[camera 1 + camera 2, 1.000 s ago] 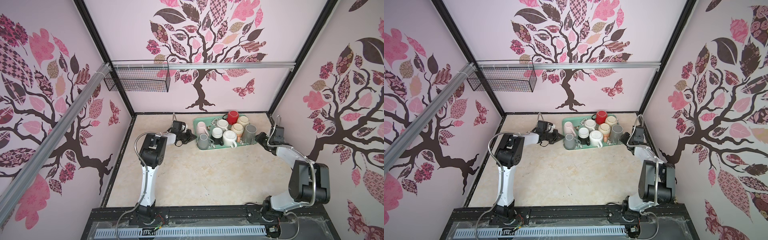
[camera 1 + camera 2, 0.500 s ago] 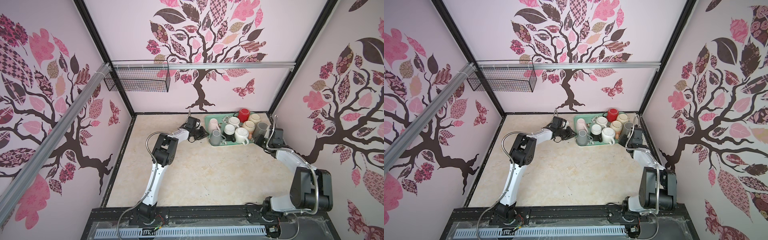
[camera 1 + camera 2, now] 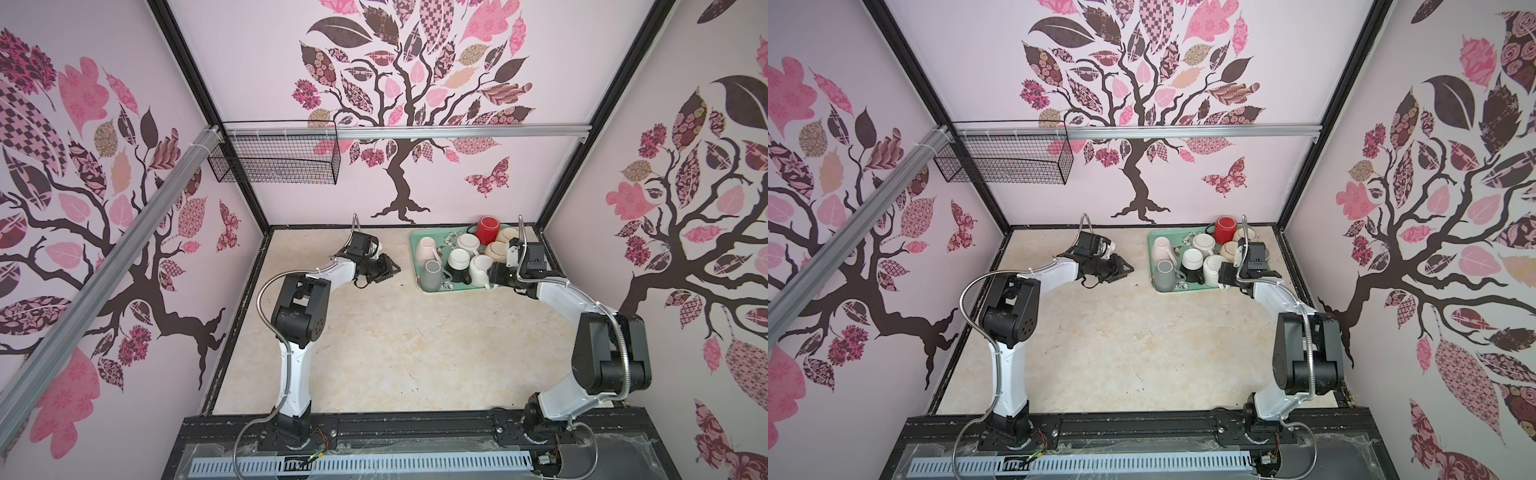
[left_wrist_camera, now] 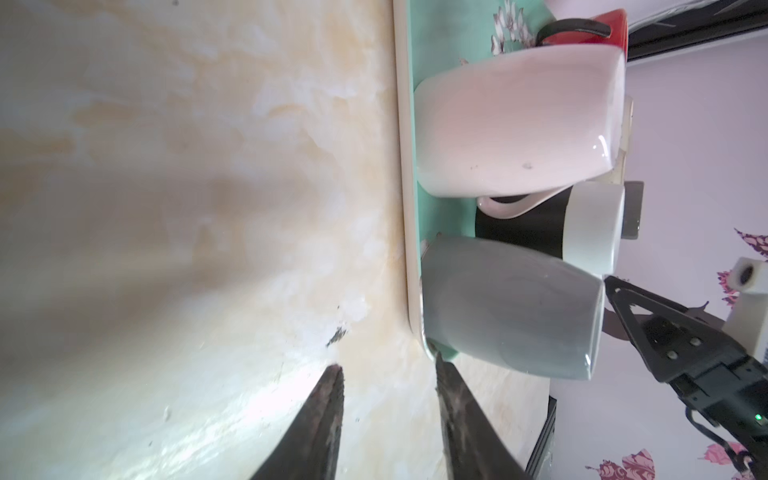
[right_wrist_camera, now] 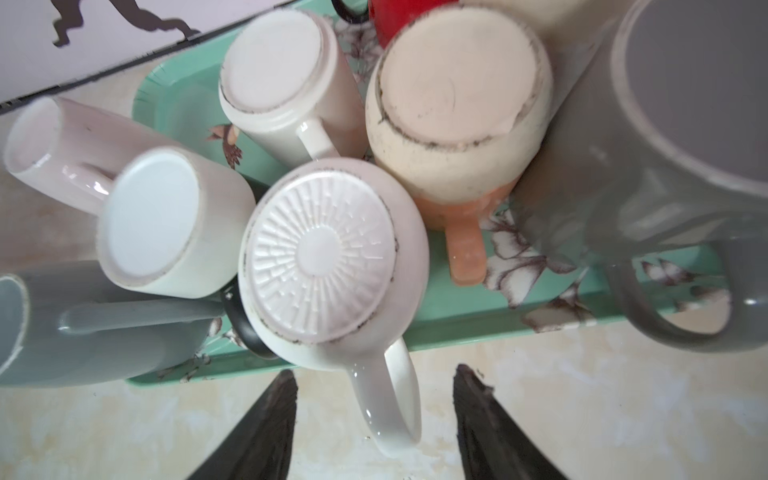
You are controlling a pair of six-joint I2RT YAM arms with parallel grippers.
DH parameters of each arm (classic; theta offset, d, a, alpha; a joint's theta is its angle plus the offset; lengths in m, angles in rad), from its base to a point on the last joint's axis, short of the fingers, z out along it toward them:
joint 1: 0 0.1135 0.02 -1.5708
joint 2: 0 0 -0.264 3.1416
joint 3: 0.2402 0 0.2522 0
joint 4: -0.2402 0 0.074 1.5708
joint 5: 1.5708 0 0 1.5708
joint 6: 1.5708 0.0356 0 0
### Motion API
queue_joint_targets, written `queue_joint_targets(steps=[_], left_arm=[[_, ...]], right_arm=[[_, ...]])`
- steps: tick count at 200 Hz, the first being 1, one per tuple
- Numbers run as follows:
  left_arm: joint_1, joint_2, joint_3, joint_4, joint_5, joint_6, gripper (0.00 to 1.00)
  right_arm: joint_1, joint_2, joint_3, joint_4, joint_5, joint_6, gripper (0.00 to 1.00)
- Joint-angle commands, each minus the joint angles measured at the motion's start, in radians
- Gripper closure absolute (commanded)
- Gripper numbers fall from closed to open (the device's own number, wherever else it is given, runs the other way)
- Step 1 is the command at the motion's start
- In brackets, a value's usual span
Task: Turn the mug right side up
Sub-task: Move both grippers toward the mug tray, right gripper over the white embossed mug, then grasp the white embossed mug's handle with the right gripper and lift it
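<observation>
While right jaws gape, mug (image 5: 320, 266) handle sits between.

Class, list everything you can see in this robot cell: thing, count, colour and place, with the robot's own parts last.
Tray: one, mint green with flowers, far right of the table.
Red mug: one, red, tray's back.
Cream mug: one, cream, back right.
White mug: one, white, back centre.
Pink mug: one, pale pink, left edge.
Light grey mug: one, grey, near left corner.
Black-and-white mug: one, centre.
Ribbed mug: one, white, near edge.
Peach mug: one, cream and peach, right of centre.
Dark grey mug: one, grey, beside the peach mug.
Wire basket: one, black, back-wall rail.
Table: one, beige marbled.
Left gripper: one, black, open, left of the tray.
Right gripper: one, black, open, around the ribbed mug's handle.
</observation>
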Motion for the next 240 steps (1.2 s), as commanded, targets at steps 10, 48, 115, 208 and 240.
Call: queue_joint_targets(steps=[10, 48, 115, 208, 240], left_arm=[[-0.008, -0.088, -0.082, -0.023, 0.002, 0.058, 0.59], [-0.008, -0.163, -0.14, -0.038, 0.043, 0.087, 0.59], [-0.008, -0.29, -0.227, -0.087, 0.041, 0.139, 0.59], [-0.008, -0.343, -0.315, -0.095, 0.031, 0.167, 0.59], [-0.007, -0.378, -0.348, -0.1, 0.018, 0.177, 0.59]], right_arm=[[0.008, 0.038, 0.051, -0.06, -0.006, -0.051, 0.38], [0.014, 0.095, 0.122, -0.129, 0.112, -0.085, 0.44], [0.021, 0.16, 0.164, -0.172, 0.104, -0.12, 0.66], [0.068, 0.116, 0.147, -0.163, 0.142, -0.158, 0.96], [0.096, 0.071, 0.134, -0.172, 0.154, -0.16, 1.0]])
